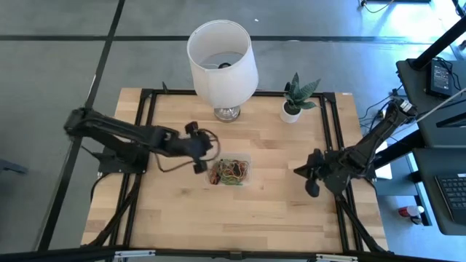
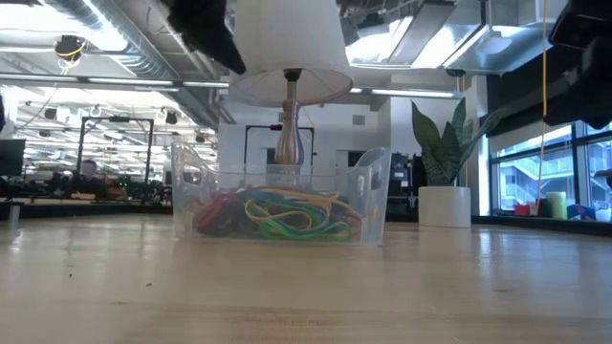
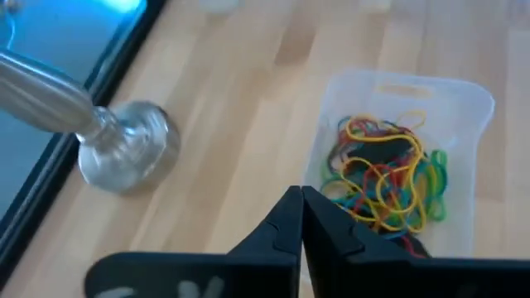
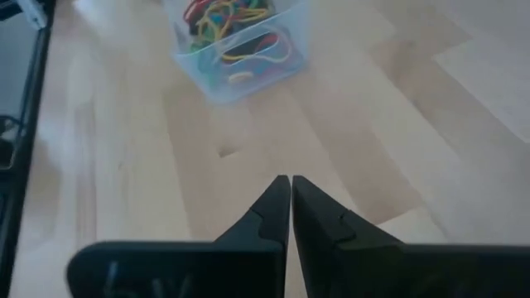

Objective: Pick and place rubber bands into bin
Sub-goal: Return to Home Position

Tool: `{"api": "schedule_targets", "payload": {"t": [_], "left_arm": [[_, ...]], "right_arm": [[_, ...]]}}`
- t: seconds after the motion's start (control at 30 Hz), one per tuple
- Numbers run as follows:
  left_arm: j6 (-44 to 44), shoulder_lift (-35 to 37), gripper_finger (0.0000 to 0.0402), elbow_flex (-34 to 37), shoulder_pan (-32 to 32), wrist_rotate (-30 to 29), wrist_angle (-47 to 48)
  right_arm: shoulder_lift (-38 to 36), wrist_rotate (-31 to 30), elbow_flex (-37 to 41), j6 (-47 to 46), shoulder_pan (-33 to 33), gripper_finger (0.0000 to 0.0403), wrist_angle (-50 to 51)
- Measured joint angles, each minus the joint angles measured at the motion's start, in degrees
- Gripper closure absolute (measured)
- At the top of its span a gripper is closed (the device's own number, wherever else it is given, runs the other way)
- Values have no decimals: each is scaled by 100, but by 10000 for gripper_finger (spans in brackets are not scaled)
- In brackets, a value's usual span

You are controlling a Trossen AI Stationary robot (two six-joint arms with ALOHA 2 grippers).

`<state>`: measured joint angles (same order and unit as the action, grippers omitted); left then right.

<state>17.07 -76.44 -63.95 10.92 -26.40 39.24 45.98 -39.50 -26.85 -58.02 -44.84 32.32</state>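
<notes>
A: Showing which step?
B: Probably homing. Left gripper (image 3: 300,192), clenched on nothing, is hovering just beside the bin (image 1: 248,157); the rubber bands (image 1: 229,173) are lying inside it. Right gripper (image 4: 291,180), likewise clenched empty, is waiting well apart from the bin.
A: Next?
B: Retracting without clipping the bin's wall.

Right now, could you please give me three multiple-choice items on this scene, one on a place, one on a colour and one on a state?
1. Where do the rubber bands lie?
A on the floor
B in the bin
C on a chair

2. What colour is the plant pot?
A white
B red
C black

3. How is the left hand?
A wide open
B shut, holding nothing
C shut on a rubber band

Answers:
1 B: the coloured loops sit inside its clear walls.
2 A: the pot shows white in the high view.
3 B: the left wrist view shows its fingers together with nothing between them.
</notes>
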Motion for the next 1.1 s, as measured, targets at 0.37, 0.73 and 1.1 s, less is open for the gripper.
{"api": "schedule_targets", "payload": {"t": [0.37, 0.73, 1.1], "left_arm": [[-1491, 3258, 400, 4049, -1370, 1912, -4474], [-1278, 6076, 400, 5280, -1582, 1635, -3804], [-1057, 7642, 400, 5585, -1580, 1535, -2306]], "right_arm": [[2, -5, 0, 129, 693, 382, -250], [-1, 0, 0, 109, 1324, 382, -822], [-1, 7, 0, 129, 1799, 382, -1087]]}}
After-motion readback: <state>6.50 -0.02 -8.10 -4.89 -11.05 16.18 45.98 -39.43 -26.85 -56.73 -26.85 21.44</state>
